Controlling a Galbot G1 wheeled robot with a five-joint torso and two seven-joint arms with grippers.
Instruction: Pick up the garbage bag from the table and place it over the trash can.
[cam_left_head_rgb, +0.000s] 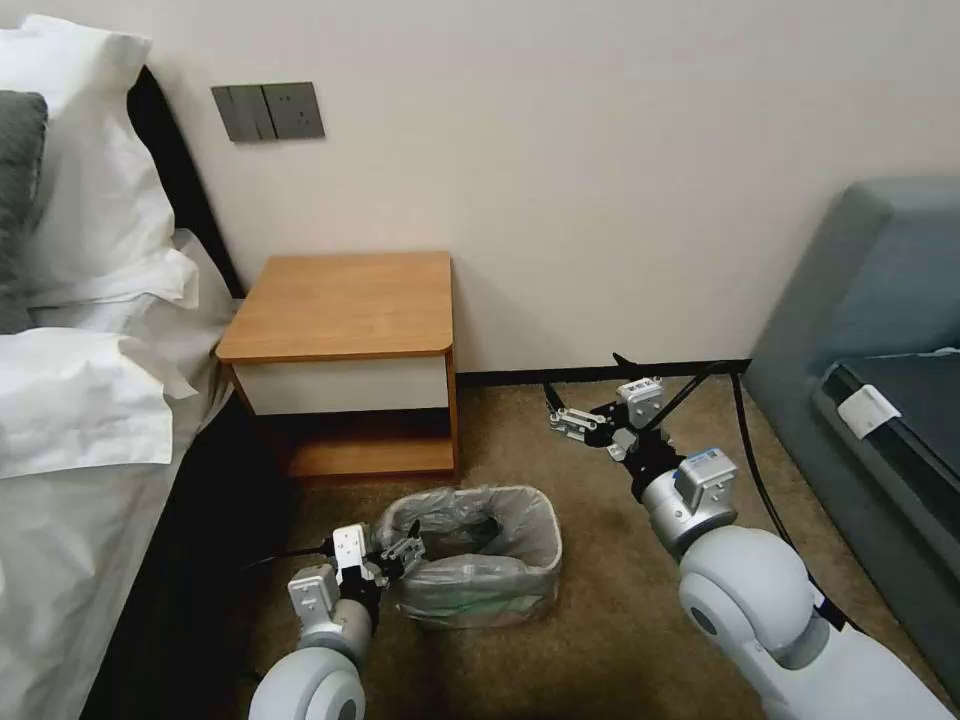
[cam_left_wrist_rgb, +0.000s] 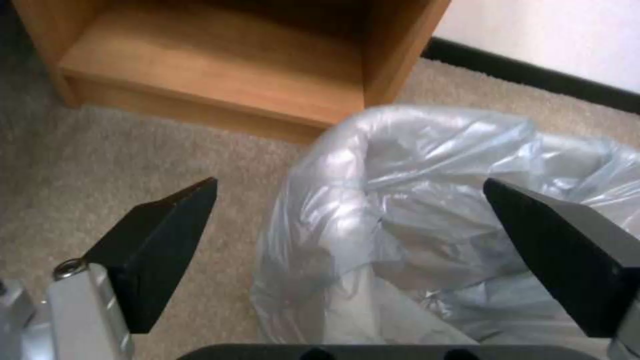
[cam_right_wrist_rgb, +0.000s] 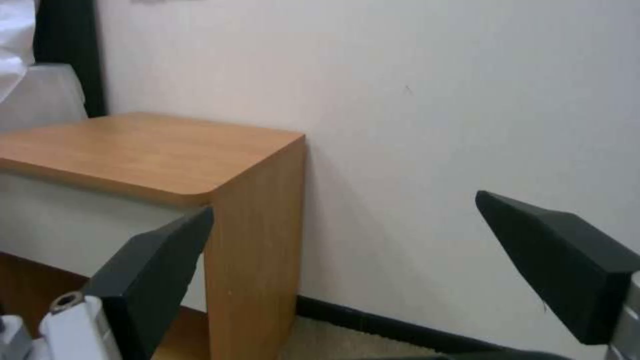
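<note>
The garbage bag (cam_left_head_rgb: 470, 540) is a wrinkly translucent grey film draped over the trash can (cam_left_head_rgb: 500, 602), which stands on the carpet in front of the table (cam_left_head_rgb: 345, 300). The film folds over the rim and lines the inside. My left gripper (cam_left_head_rgb: 405, 550) is open at the bin's near-left corner, one finger outside the rim and one over the opening. In the left wrist view the left gripper (cam_left_wrist_rgb: 350, 184) straddles the bag (cam_left_wrist_rgb: 413, 200) without pinching it. My right gripper (cam_left_head_rgb: 558, 412) hangs open above the carpet to the right of the table. The right wrist view has the right gripper (cam_right_wrist_rgb: 345, 205) facing the table (cam_right_wrist_rgb: 147, 150) and the wall.
A bed with white linen (cam_left_head_rgb: 80, 400) runs along the left. A grey sofa (cam_left_head_rgb: 880, 330) stands at the right, and a black cable (cam_left_head_rgb: 750, 440) trails beside my right arm. The table's low shelf (cam_left_wrist_rgb: 220, 75) lies just behind the bin. Bare carpet (cam_left_head_rgb: 620, 560) lies between bin and sofa.
</note>
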